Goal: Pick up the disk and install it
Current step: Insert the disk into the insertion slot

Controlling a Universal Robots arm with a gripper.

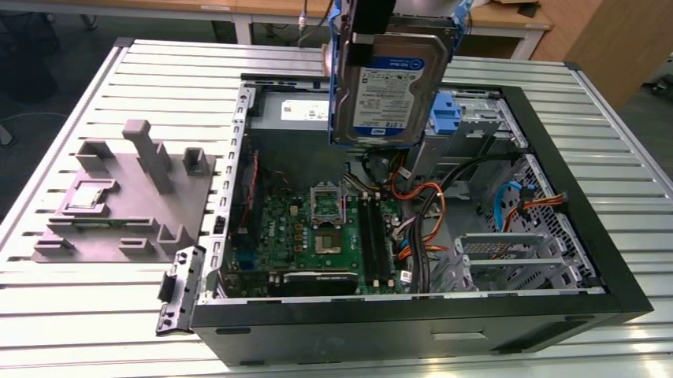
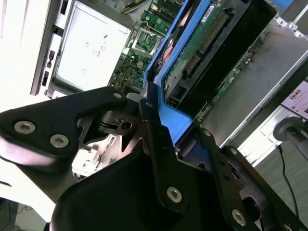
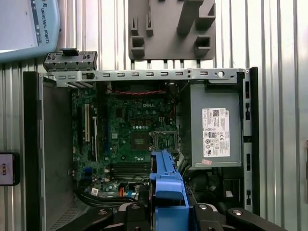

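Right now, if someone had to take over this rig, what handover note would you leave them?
The hand is shut on the disk, clamping its blue bracket.
Position: the disk hangs upright, label facing the exterior view, above the open computer case.
Done: pick-up.
Left: the install; the disk is not seated in the case yet.

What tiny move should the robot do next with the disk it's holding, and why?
Probably slide it sideways toward the metal bays at the exterior view's right. The claw holds the disk upright, high over the motherboard, not above any bay yet.
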